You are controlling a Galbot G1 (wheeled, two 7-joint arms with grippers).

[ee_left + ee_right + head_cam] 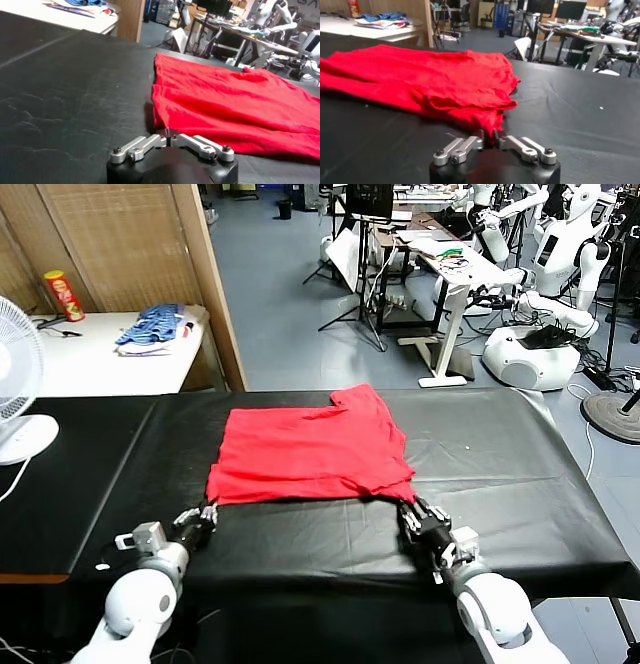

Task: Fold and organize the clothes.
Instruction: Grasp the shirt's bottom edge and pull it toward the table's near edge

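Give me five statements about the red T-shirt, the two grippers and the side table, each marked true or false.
1. The red T-shirt lies on the black table. True.
2. The left gripper is shut on the T-shirt's near corner. True.
3. The right gripper hangs open above the shirt. False: it is shut on the other near corner.
4. The blue-and-white cloth pile lies on the black table. False: it lies on the white side table.
5. A fan stands at the left. True.
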